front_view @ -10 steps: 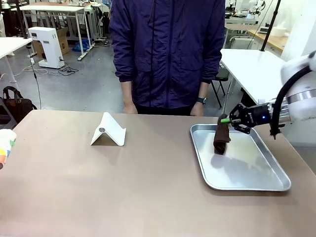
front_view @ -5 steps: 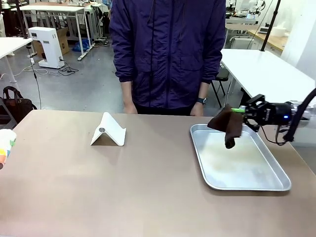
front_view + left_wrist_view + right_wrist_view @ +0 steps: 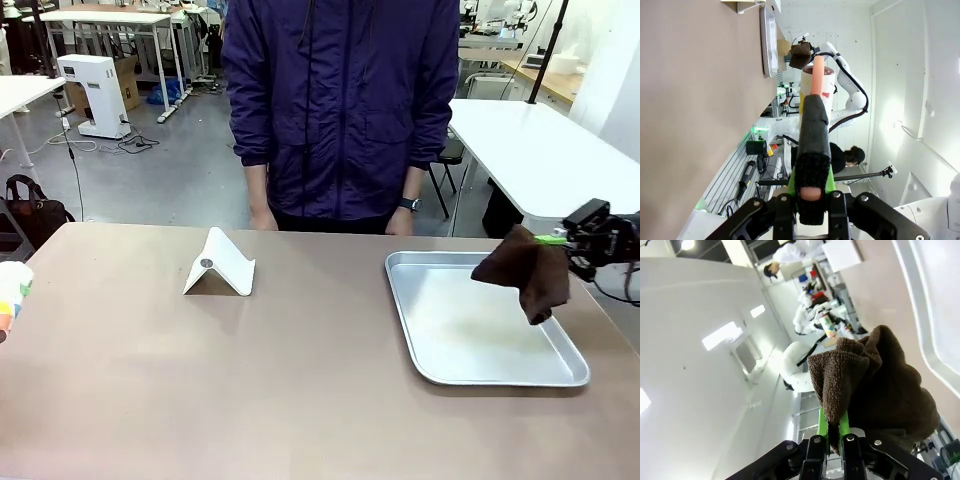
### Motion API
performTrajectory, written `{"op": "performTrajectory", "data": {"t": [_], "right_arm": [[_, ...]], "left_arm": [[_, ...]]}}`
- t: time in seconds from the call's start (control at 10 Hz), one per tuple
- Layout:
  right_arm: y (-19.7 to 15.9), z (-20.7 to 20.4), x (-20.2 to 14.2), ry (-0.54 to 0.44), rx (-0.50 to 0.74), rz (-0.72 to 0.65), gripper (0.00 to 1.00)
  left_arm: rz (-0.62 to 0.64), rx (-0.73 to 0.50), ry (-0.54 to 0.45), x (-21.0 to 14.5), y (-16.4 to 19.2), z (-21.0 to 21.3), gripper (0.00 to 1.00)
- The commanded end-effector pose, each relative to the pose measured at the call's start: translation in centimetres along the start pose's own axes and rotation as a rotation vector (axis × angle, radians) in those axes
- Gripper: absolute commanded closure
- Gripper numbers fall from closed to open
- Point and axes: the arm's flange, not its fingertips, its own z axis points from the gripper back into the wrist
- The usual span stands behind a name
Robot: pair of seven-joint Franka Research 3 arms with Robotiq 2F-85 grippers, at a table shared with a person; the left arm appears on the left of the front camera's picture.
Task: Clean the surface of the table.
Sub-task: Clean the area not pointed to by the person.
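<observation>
The taupe-brown table [image 3: 250, 380] spreads across the front view. Over the right rim of the silver tray [image 3: 480, 372] hangs a dark brown cloth [image 3: 530, 268], with my right gripper [image 3: 556, 240] shut on its top edge. In the right wrist view the cloth [image 3: 875, 385] bunches above my right gripper [image 3: 832, 434], its green pads pinching it, with the tray [image 3: 940, 340] behind. My left gripper [image 3: 810, 197] is shut on a bottle with a colourful label [image 3: 812, 140], beside the table [image 3: 690, 100]. Far off, the cloth [image 3: 800, 54] shows near the tray [image 3: 766, 40].
A white folded stand [image 3: 220, 265] sits on the table's far left-middle. A person in a dark purple jacket [image 3: 340, 110] stands at the far edge, hands down by the table. The colourful bottle held up by my left gripper shows at the left edge.
My right gripper has carried the cloth up off the tray's far left part and rightward to its right rim. The person and the stand have not moved.
</observation>
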Motion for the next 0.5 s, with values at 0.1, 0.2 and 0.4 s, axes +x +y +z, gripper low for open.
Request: {"op": "performTrajectory", "data": {"t": [0.1,0.2,0.4], "right_arm": [[-1.7,2.4,-1.4,-0.102,0.021,0.051,0.91],[-2.2,2.4,-1.2,-0.120,0.019,0.044,0.91],[-1.7,3.4,-1.2,-0.097,0.009,0.016,0.91]], "left_arm": [[-0.001,-0.004,0.005,-0.4,-0.4,-0.2,0.78],[-0.001,-0.004,0.005,-0.4,-0.4,-0.2,0.78],[-0.001,-0.004,0.005,-0.4,-0.4,-0.2,0.78]]}}
